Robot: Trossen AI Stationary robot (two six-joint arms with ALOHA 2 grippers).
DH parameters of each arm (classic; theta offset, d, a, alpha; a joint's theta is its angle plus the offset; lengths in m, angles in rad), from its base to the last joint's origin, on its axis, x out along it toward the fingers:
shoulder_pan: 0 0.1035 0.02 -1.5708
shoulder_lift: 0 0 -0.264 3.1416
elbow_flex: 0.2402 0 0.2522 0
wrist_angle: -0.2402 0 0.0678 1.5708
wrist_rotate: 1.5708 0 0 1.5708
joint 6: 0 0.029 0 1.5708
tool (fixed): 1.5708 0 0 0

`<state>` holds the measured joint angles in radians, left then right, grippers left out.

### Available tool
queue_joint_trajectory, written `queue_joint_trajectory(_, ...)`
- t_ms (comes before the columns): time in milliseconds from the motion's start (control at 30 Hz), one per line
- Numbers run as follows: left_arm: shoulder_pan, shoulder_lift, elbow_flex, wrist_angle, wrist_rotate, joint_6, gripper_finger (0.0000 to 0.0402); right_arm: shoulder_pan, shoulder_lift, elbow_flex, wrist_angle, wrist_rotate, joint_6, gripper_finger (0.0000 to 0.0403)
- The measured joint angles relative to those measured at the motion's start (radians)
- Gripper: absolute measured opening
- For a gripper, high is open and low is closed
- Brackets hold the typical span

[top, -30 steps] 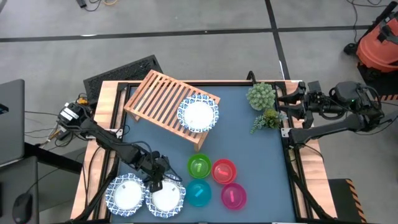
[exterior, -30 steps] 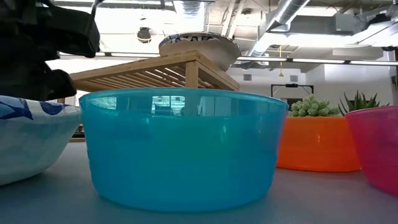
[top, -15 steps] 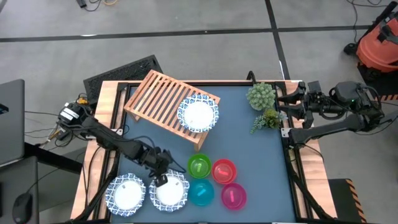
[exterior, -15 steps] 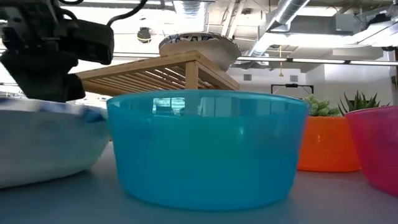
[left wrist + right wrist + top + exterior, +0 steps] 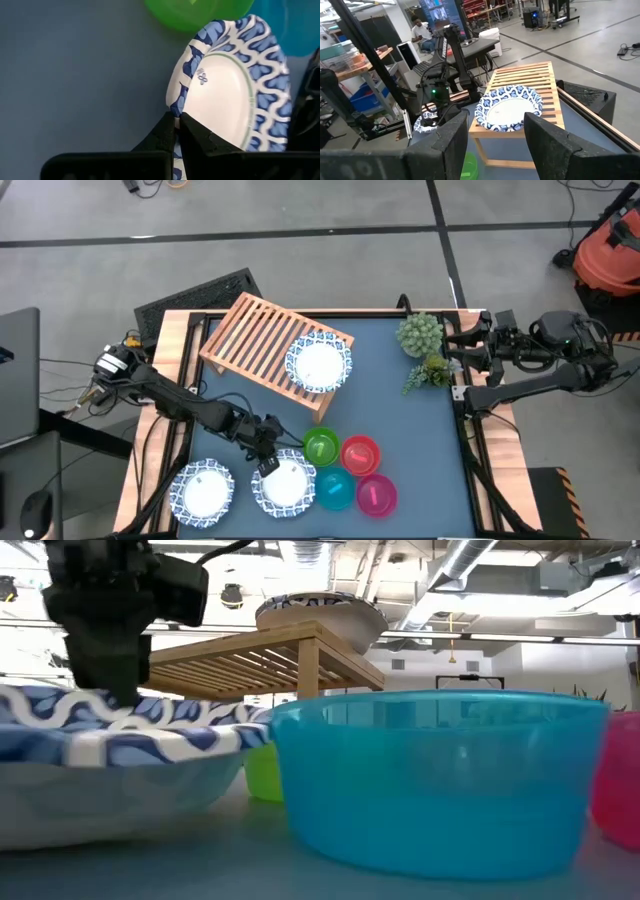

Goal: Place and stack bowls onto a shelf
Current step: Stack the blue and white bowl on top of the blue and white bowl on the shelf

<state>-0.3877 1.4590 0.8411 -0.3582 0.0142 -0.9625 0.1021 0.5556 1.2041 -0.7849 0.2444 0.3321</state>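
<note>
Since a second ago the left hand (image 5: 266,462) has dragged its patterned bowl (image 5: 284,485) rightward along the bench (image 5: 400,420) front, and the bowl now sits against the teal bowl (image 5: 335,491), which got nudged right too; the untouched patterned bowl (image 5: 203,488) at front left is now apart from it. Left hand is pinched shut on the rear-left rim of the moved bowl, fingers (image 5: 165,134) either side of the rim in the wrist view; low view shows that bowl tilted, rim lifted on the gripped side. Shelf (image 5: 255,340) sits rear-left on the bench, angled, with a third patterned bowl (image 5: 319,363) resting on its right end, overhanging the slats a bit. Right of the gripped bowl: green bowl (image 5: 320,447) just behind it, red bowl (image 5: 360,454) beside the green, teal in front, magenta bowl (image 5: 375,495) at the right end of the cluster, all bunched close together. Plant (image 5: 420,335) stands at the rear right edge of the bench. Right hand (image 5: 462,345) is parked off the right rear corner beside the plant, fingers (image 5: 447,135) part open, holding nothing. Person visible far back in the room in the right wrist view.
</note>
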Motion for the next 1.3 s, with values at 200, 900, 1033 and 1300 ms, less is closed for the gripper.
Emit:
queue_joint_trajectory(200,0.019,-0.016,0.066,-0.108,0.007,0.007,0.0000,0.000,0.000,0.000,-0.001,0.017,-0.001,0.0218)
queue_joint_trajectory(900,0.049,-0.379,0.180,-0.182,-0.166,-0.119,0.0000,0.000,0.000,0.000,-0.002,0.019,0.000,0.0218)
queue_joint_trajectory(1033,0.068,-0.439,0.219,-0.087,-0.269,-0.167,0.0000,0.000,0.000,0.000,-0.002,0.019,0.000,0.0218)
queue_joint_trajectory(1300,0.142,-0.451,0.373,-0.033,-0.471,-0.046,0.0000,0.000,0.000,0.000,-0.006,0.019,0.001,0.0218)
